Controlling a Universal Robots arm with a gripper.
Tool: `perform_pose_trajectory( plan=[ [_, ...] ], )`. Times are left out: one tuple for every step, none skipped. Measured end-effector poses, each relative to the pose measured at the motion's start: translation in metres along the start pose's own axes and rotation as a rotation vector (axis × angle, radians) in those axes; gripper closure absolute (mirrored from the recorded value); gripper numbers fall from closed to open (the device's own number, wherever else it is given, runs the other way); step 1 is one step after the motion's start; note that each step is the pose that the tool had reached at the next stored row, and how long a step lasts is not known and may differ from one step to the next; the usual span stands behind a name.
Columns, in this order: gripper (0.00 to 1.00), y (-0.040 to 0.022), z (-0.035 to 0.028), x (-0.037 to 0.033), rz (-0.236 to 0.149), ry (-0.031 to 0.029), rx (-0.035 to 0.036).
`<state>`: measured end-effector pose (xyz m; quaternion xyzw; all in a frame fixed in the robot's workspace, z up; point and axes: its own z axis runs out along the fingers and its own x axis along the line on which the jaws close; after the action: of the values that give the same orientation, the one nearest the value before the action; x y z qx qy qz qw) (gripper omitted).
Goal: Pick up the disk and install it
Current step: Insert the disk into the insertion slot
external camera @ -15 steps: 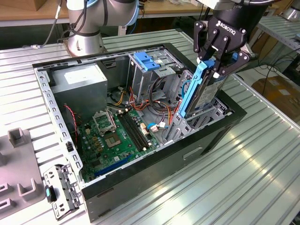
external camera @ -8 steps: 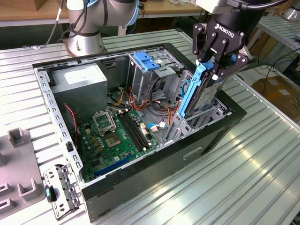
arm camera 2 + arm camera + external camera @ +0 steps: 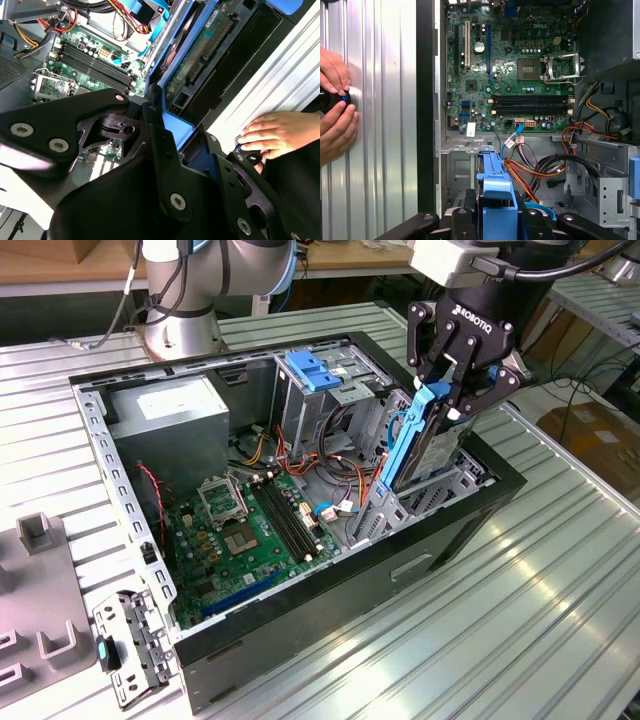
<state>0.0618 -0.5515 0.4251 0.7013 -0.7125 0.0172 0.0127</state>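
While my gripper point(image 3: 452, 398) is clamped on its blue carrier, the disk point(image 3: 425, 445) stands upright, its lower end down in the metal drive cage point(image 3: 455, 485) at the exterior view's right end of the open computer case point(image 3: 330, 610). Past the cage lie coloured cables point(image 3: 530, 170) and the green motherboard point(image 3: 250, 530), then the grey power-supply box point(image 3: 165, 410). Outside the case, a person's hands point(image 3: 335, 115) rest on the ribbed table point(image 3: 560, 590), fingers around a small dark object point(image 3: 330, 100).

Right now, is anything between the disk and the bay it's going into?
Nothing visible. The gripper holds the disk, its lower end inside the metal drive cage; the orange cables lie beside the cage.
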Motion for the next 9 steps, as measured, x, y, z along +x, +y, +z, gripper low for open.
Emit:
perform_pose_trajectory(
  plan=[
    [0.63, 0.0, 0.0, 0.0, 0.0, 0.0, 0.0],
    [0.63, 0.0, 0.0001, 0.0, 0.0, -0.0001, 0.0],
    [0.63, 0.0, 0.0001, 0.0, 0.0, -0.0001, 0.0],
    [0.63, 0.0, 0.0001, 0.0, 0.0, -0.0001, 0.0],
    [0.63, 0.0, 0.0001, 0.0, 0.0, -0.0001, 0.0],
    [0.63, 0.0, 0.0001, 0.0, 0.0, -0.0001, 0.0],
    [0.63, 0.0, 0.0002, 0.0, 0.0, -0.0001, 0.0],
    [0.63, 0.0, 0.0002, 0.0, 0.0, -0.0001, 0.0],
    [0.63, 0.0, 0.0002, 0.0, 0.0, -0.0001, 0.0]
  ],
)
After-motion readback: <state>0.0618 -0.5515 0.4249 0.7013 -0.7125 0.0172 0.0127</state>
